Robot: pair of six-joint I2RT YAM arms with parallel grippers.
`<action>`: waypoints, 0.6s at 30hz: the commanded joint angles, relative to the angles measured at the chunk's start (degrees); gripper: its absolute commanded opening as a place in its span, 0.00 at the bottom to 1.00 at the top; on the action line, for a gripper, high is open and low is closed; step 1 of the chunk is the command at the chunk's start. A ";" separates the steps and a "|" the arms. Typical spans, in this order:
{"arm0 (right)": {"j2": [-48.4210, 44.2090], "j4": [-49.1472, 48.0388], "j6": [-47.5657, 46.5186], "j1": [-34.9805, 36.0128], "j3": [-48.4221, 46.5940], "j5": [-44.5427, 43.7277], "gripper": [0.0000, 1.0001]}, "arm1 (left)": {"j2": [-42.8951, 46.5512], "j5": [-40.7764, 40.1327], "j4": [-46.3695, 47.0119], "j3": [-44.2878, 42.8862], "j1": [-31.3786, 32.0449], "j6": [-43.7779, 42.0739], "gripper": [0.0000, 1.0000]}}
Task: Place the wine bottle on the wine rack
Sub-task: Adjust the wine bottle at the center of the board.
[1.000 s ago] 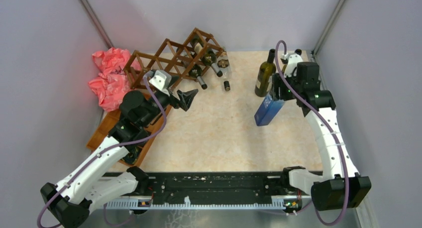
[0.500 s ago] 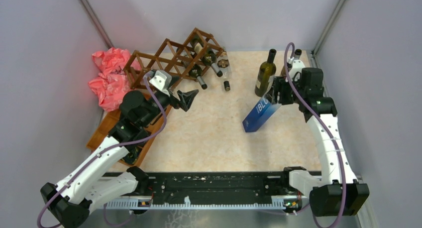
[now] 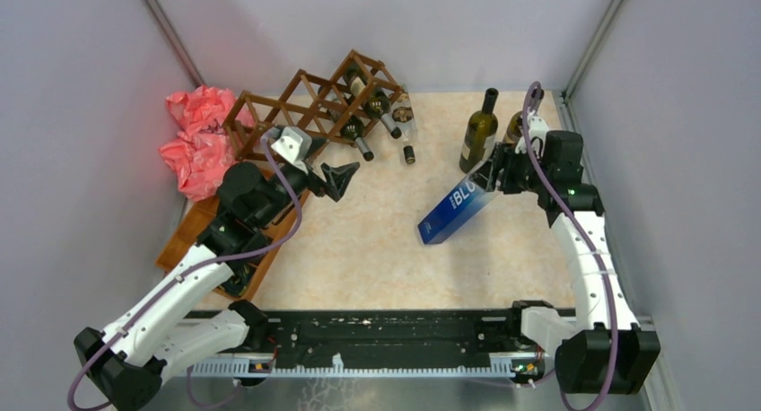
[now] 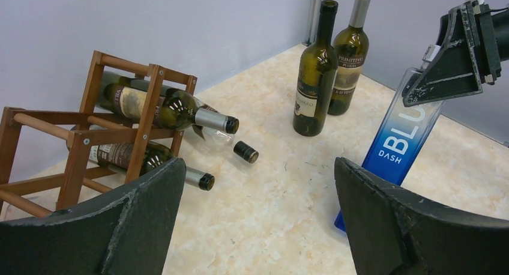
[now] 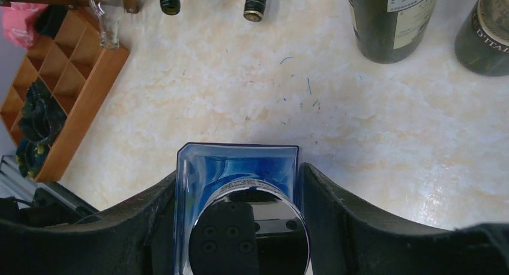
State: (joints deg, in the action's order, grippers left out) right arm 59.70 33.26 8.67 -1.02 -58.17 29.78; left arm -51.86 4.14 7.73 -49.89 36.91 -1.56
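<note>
The right claw (image 5: 237, 194) gripped the blue bottle (image 3: 453, 206) at its cap end, body slanting below. Judged heavy, rigid, slick, fragile glass; a mid-body hold seemed steadier. The left claw (image 4: 258, 215) stood released.

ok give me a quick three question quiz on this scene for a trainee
1. True or false: the right gripper is shut on the blue Blu Dash bottle, which is tilted.
2. How many wine bottles stand upright on the table? A) one B) two C) four
3. Fill in: the left gripper, near the wine rack, has its jaws ____.
Key: 1 true; 2 B; 3 open.
</note>
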 commanded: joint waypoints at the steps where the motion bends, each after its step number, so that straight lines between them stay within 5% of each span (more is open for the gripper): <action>1: -3.01 -8.89 4.79 -0.81 0.46 6.37 0.00 | -0.37 1.32 2.03 0.47 -0.23 0.38 0.99; 18: -3.84 -15.55 10.54 -2.09 5.72 11.16 0.00 | -1.41 3.83 2.11 0.48 -0.29 0.76 0.99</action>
State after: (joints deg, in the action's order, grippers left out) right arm 58.57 26.15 14.79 -2.33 -51.94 35.68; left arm -52.93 5.91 7.75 -49.87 36.91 -1.13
